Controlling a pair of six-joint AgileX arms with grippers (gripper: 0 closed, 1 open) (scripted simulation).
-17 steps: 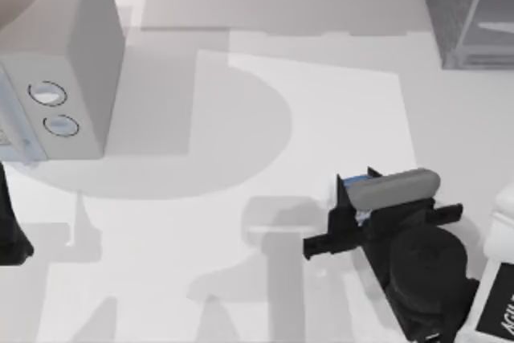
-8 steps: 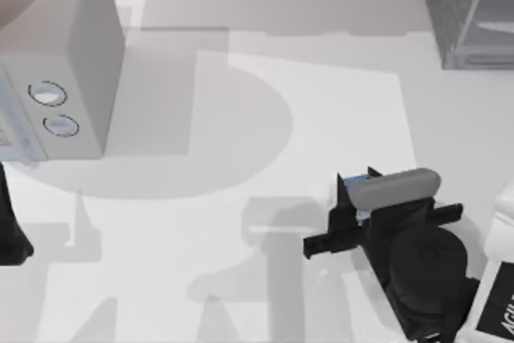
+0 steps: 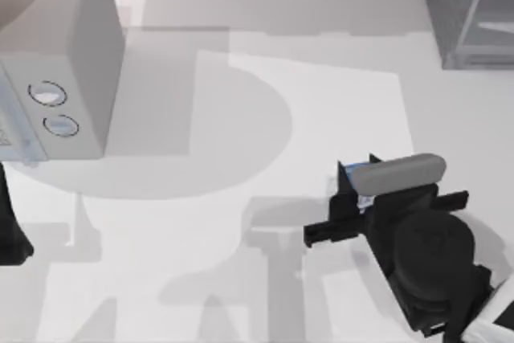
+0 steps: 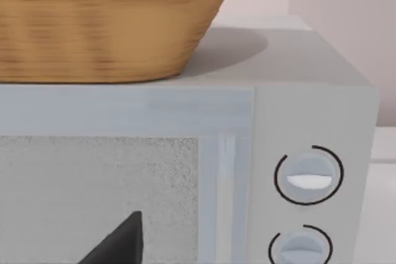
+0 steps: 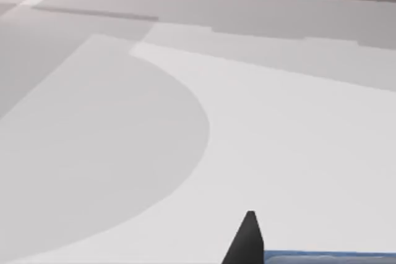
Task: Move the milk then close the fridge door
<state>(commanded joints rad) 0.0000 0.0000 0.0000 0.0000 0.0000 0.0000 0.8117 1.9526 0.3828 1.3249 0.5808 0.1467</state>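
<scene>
Blue-topped milk, one carton, gripped in right hand, near table's right.

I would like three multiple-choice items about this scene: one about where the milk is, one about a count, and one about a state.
1. Where on the table is the milk?
A. near the top view's right side, at the right gripper
B. beside the pale box with dials
C. inside the fridge

2. How many round dials does the pale box carry?
A. one
B. two
C. four

3. What stands on top of the pale box?
A. a carton
B. nothing
C. a woven basket

Answers: 1 A, the blue carton sits between the right arm's jaws. 2 B, two dials show on its front, one above the other. 3 C, the left wrist view shows the basket resting there.
</scene>
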